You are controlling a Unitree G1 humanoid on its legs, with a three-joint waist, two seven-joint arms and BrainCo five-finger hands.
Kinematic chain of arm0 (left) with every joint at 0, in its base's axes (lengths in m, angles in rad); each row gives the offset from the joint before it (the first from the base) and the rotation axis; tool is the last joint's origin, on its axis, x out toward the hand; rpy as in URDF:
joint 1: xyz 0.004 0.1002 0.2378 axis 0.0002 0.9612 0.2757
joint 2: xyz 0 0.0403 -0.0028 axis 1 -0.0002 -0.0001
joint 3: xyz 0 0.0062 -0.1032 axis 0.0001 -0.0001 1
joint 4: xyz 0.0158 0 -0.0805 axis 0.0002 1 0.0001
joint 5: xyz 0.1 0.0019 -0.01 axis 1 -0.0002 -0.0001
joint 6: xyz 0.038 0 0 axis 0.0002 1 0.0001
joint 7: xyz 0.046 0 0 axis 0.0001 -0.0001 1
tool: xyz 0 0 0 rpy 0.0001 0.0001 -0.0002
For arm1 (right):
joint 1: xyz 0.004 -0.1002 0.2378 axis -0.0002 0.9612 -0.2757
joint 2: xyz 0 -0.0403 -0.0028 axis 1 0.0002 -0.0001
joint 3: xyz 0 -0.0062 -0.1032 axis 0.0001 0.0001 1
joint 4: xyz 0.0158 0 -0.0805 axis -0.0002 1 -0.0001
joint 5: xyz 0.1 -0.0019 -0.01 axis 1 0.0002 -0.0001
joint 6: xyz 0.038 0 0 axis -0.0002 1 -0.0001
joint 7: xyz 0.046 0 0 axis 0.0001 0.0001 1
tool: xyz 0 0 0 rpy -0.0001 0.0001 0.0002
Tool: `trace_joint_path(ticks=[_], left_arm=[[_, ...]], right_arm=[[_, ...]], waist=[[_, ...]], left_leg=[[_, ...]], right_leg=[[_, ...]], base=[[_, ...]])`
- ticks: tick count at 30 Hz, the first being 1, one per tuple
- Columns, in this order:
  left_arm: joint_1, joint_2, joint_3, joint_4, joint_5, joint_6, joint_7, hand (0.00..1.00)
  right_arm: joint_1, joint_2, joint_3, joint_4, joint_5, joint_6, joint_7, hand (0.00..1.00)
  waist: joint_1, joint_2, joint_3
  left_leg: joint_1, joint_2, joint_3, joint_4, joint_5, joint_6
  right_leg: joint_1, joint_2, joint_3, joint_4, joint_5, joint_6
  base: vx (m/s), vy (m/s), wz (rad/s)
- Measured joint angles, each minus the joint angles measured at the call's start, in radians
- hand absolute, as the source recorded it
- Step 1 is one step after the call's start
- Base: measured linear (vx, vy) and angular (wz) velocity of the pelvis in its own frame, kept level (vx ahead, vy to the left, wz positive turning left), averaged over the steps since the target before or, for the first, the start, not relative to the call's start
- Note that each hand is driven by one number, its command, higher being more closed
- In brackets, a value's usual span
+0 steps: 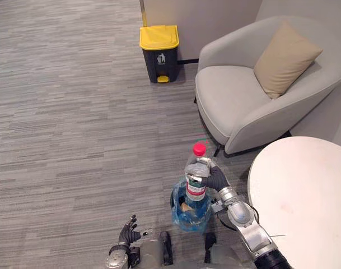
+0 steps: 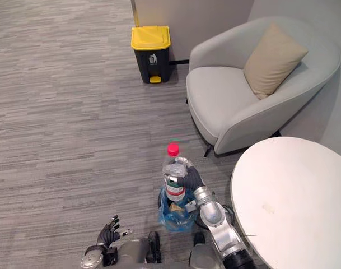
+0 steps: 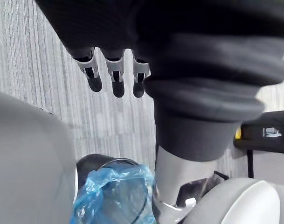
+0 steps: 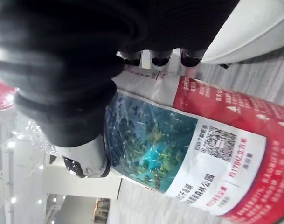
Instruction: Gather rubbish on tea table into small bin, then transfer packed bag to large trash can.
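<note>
Left eye view: right hand [image 1: 210, 178] grips red-capped bottle [image 1: 196, 189] upright over blue-bagged small bin [image 1: 178, 219] at six o'clock; label [image 4: 179, 149] shows red band, landscape picture, QR code; left hand [image 1: 127, 231] open, seven o'clock.

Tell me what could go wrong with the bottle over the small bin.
The bottle stands upright in the right hand, and looks taller than the small bin: released so, it may stick out or tip the bin. Its base could also drag the loose blue bag inward.
</note>
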Motion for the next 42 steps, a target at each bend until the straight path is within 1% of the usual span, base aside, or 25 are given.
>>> trace_joint_path(ticks=[2, 3, 4, 6, 8, 9, 11, 12, 14, 16, 18, 19, 20, 22, 23, 25, 26, 27, 29, 32, 35, 38, 39, 40, 42], left_arm=[[-0.036, 0.001, 0.0, 0.0, -0.001, 0.0, 0.002, 0.0], [-0.062, 0.002, 0.001, -0.001, -0.001, -0.001, 0.004, 0.0], [-0.072, 0.002, 0.001, -0.001, -0.001, -0.001, 0.005, 0.0], [-0.11, 0.001, 0.001, -0.002, -0.005, -0.001, 0.011, 0.0], [-0.131, 0.002, 0.001, -0.002, -0.008, -0.002, 0.02, 0.0], [-0.147, 0.003, 0.003, -0.002, -0.026, -0.003, 0.029, 0.0], [-0.173, 0.003, 0.005, -0.002, -0.043, -0.003, 0.035, 0.0], [-0.202, 0.0, 0.006, -0.003, -0.047, -0.004, 0.045, 0.0], [-0.238, -0.002, 0.015, -0.008, -0.056, -0.005, 0.05, 0.0], [-0.28, -0.006, 0.031, -0.054, -0.077, -0.011, 0.062, 0.0], [-0.325, -0.021, 0.067, -0.111, -0.087, -0.021, 0.072, 0.0], [-0.358, -0.027, 0.082, -0.137, -0.091, -0.023, 0.072, 0.0], [-0.37, -0.031, 0.091, -0.148, -0.092, -0.023, 0.072, 0.0], [-0.424, -0.042, 0.101, -0.192, -0.103, -0.025, 0.08, 0.0], [-0.431, -0.042, 0.102, -0.202, -0.107, -0.026, 0.085, 0.0], [-0.449, -0.049, 0.126, -0.219, -0.122, -0.026, 0.091, 0.0], [-0.461, -0.053, 0.139, -0.22, -0.129, -0.026, 0.092, 0.0], [-0.469, -0.052, 0.152, -0.252, -0.139, -0.03, 0.093, 0.0], [-0.481, -0.053, 0.168, -0.279, -0.14, -0.041, 0.092, 0.0], [-0.489, -0.05, 0.179, -0.315, -0.156, -0.049, 0.093, 0.0], [-0.489, -0.046, 0.181, -0.334, -0.16, -0.056, 0.093, 0.0], [-0.498, -0.045, 0.188, -0.335, -0.161, -0.061, 0.093, 0.0], [-0.5, -0.045, 0.189, -0.334, -0.161, -0.061, 0.093, 0.0], [-0.501, -0.045, 0.189, -0.334, -0.161, -0.061, 0.093, 0.0], [-0.502, -0.045, 0.189, -0.333, -0.161, -0.061, 0.093, 0.0]], right_arm=[[-0.057, -0.022, 0.005, 0.026, -0.009, 0.001, -0.001, 1.0], [-0.1, -0.032, 0.005, 0.039, -0.025, 0.004, -0.004, 1.0], [-0.117, -0.034, 0.005, 0.042, -0.028, 0.004, -0.005, 1.0], [-0.193, -0.051, 0.005, 0.074, -0.032, 0.006, -0.023, 1.0], [-0.229, -0.062, 0.005, 0.086, -0.033, 0.007, -0.033, 1.0], [-0.265, -0.066, 0.004, 0.117, -0.036, 0.01, -0.055, 1.0], [-0.308, -0.064, 0.004, 0.148, -0.047, 0.016, -0.074, 1.0], [-0.333, -0.067, 0.003, 0.148, -0.062, 0.019, -0.092, 1.0], [-0.364, -0.064, -0.003, 0.147, -0.067, 0.02, -0.103, 1.0], [-0.411, -0.052, -0.01, 0.147, -0.072, 0.02, -0.139, 1.0], [-0.463, -0.047, -0.014, 0.134, -0.073, 0.022, -0.166, 1.0], [-0.5, -0.047, -0.019, 0.13, -0.073, 0.022, -0.182, 1.0], [-0.515, -0.048, -0.024, 0.13, -0.073, 0.022, -0.184, 1.0], [-0.584, -0.048, -0.057, 0.13, -0.072, 0.025, -0.208, 1.0], [-0.602, -0.048, -0.057, 0.13, -0.072, 0.029, -0.214, 1.0], [-0.651, -0.049, -0.071, 0.13, -0.071, 0.043, -0.225, 1.0], [-0.664, -0.049, -0.079, 0.131, -0.07, 0.043, -0.226, 1.0], [-0.678, -0.049, -0.087, 0.133, -0.067, 0.043, -0.234, 1.0], [-0.692, -0.051, -0.096, 0.139, -0.061, 0.046, -0.246, 1.0], [-0.714, -0.051, -0.096, 0.155, -0.06, 0.054, -0.247, 1.0], [-0.738, -0.05, -0.095, 0.202, -0.054, 0.059, -0.247, 1.0], [-0.747, -0.05, -0.1, 0.24, -0.053, 0.064, -0.247, 1.0], [-0.747, -0.049, -0.102, 0.248, -0.053, 0.064, -0.247, 0.0], [-0.75, -0.048, -0.104, 0.262, -0.053, 0.065, -0.247, 0.0], [-0.751, -0.047, -0.104, 0.267, -0.052, 0.072, -0.246, 0.0]], waist=[[0.001, 0.012, 0.044], [0.003, 0.015, 0.074], [0.003, 0.016, 0.085], [0.001, 0.019, 0.124], [0.001, 0.024, 0.144], [0.003, 0.027, 0.148], [0.006, 0.028, 0.151], [0.008, 0.029, 0.161], [0.008, 0.029, 0.175], [0.011, 0.029, 0.189], [0.016, 0.029, 0.206], [0.018, 0.029, 0.225], [0.018, 0.028, 0.234], [0.03, 0.028, 0.265], [0.03, 0.026, 0.273], [0.034, 0.022, 0.279], [0.036, 0.019, 0.285], [0.048, 0.02, 0.289], [0.057, 0.019, 0.289], [0.056, 0.018, 0.29], [0.056, 0.018, 0.29], [0.055, 0.018, 0.29], [0.055, 0.017, 0.29], [0.056, 0.016, 0.29], [0.057, 0.015, 0.291]], left_leg=[[-0.053, 0.004, 0.002, 0.029, 0.0, 0.0], [-0.094, 0.005, 0.006, 0.043, 0.0, -0.004], [-0.111, 0.006, 0.008, 0.05, 0.001, -0.004], [-0.182, 0.006, 0.019, 0.073, 0.009, -0.008], [-0.221, 0.009, 0.021, 0.093, 0.011, -0.011], [-0.27, 0.016, 0.027, 0.118, 0.011, -0.011], [-0.328, 0.024, 0.031, 0.147, 0.011, -0.011], [-0.369, 0.029, 0.032, 0.171, 0.011, -0.011], [-0.418, 0.037, 0.032, 0.2, 0.01, -0.01], [-0.498, 0.055, 0.04, 0.244, 0.005, -0.003], [-0.586, 0.084, 0.058, 0.295, 0.0, 0.005], [-0.636, 0.102, 0.065, 0.324, 0.0, 0.006], [-0.656, 0.106, 0.065, 0.334, 0.0, 0.006], [-0.756, 0.127, 0.067, 0.379, 0.0, 0.006], [-0.778, 0.132, 0.068, 0.39, 0.0, 0.006], [-0.867, 0.149, 0.067, 0.447, 0.0, 0.006], [-0.897, 0.156, 0.066, 0.474, -0.002, 0.01], [-0.936, 0.164, 0.062, 0.509, -0.009, 0.02], [-0.987, 0.171, 0.053, 0.552, -0.014, 0.027], [-1.036, 0.171, 0.04, 0.578, -0.014, 0.027], [-1.061, 0.17, 0.036, 0.573, -0.011, 0.023], [-1.075, 0.169, 0.04, 0.548, -0.001, 0.008], [-1.075, 0.169, 0.041, 0.542, 0.001, 0.005], [-1.075, 0.169, 0.044, 0.531, 0.005, 0.0], [-1.075, 0.171, 0.045, 0.524, 0.025, 0.005]], right_leg=[[-0.064, 0.0, 0.008, 0.047, -0.002, -0.002], [-0.119, -0.003, 0.017, 0.086, -0.005, -0.004], [-0.141, -0.003, 0.02, 0.099, -0.005, -0.004], [-0.23, -0.011, 0.03, 0.152, -0.008, -0.006], [-0.275, -0.013, 0.034, 0.181, -0.009, -0.009], [-0.33, -0.012, 0.041, 0.213, -0.011, -0.01], [-0.394, -0.012, 0.05, 0.249, -0.012, -0.012], [-0.441, -0.014, 0.052, 0.284, -0.019, -0.018], [-0.496, -0.015, 0.052, 0.325, -0.027, -0.025], [-0.584, -0.014, 0.051, 0.386, -0.039, -0.037], [-0.677, -0.013, 0.05, 0.443, -0.056, -0.053], [-0.729, -0.013, 0.044, 0.477, -0.064, -0.058], [-0.749, -0.014, 0.041, 0.492, -0.07, -0.056], [-0.855, -0.018, 0.033, 0.555, -0.084, -0.068], [-0.876, -0.018, 0.031, 0.568, -0.086, -0.07], [-0.968, -0.02, 0.029, 0.637, -0.097, -0.077], [-1.003, -0.02, 0.031, 0.668, -0.107, -0.079], [-1.042, -0.02, 0.03, 0.705, -0.118, -0.082], [-1.092, -0.021, 0.03, 0.754, -0.133, -0.086], [-1.141, -0.032, 0.021, 0.792, -0.149, -0.084], [-1.161, -0.036, 0.014, 0.792, -0.153, -0.088], [-1.171, -0.053, -0.005, 0.779, -0.154, -0.09], [-1.171, -0.053, -0.006, 0.775, -0.154, -0.09], [-1.171, -0.054, -0.007, 0.769, -0.153, -0.089], [-1.171, -0.054, -0.013, 0.769, -0.149, -0.084]], base=[[-0.17, 0.022, -0.06], [-0.2, 0.024, -0.08], [-0.21, 0.022, -0.09], [-0.22, 0.019, -0.06], [-0.15, 0.005, -0.03], [-0.1, -0.003, -0.06], [-0.11, -0.017, -0.07], [-0.11, -0.029, -0.03], [-0.08, -0.041, 0.02], [-0.13, -0.09, 0.04], [-0.15, -0.114, 0.1], [-0.13, -0.093, 0.14], [-0.14, -0.088, 0.18], [-0.12, -0.078, 0.19], [-0.09, -0.062, 0.13], [-0.06, -0.046, 0.08], [-0.02, -0.037, 0.03], [0.0, 0.0, 0.0], [-0.02, -0.034, 0.07], [-0.05, -0.026, 0.12], [-0.05, -0.005, 0.1], [-0.04, 0.005, 0.17], [-0.03, 0.003, 0.24], [-0.02, -0.002, 0.17], [-0.02, -0.001, 0.08]])
